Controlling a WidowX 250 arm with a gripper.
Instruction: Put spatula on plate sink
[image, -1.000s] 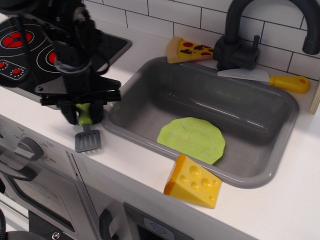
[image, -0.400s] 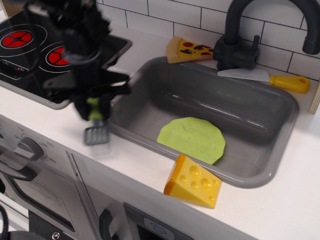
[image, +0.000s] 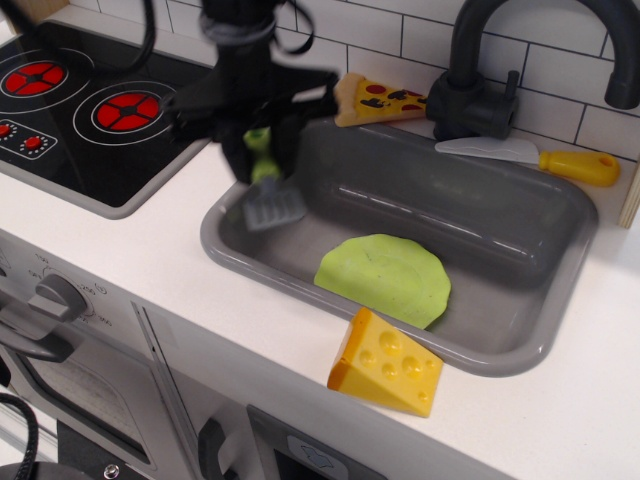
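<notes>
The gripper (image: 258, 150) has swung from the counter's (image: 130, 250) front edge over the sink's (image: 520, 350) left end, fingers clamped on the spatula (image: 268, 192). The plate (image: 384, 278) lies unmoved in the basin.

sink (image: 560, 215) basin open above plate (image: 383, 278), cheese wedge (image: 387, 363) on near rim

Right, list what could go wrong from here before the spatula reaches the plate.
1. The gripper holds the green-handled grey slotted spatula only by its stubby handle, blade hanging; it could slip and drop short of the flat lime-green round plate.
2. The spatula hangs near the left rim of the grey plastic sink; descending early could clip it.
</notes>
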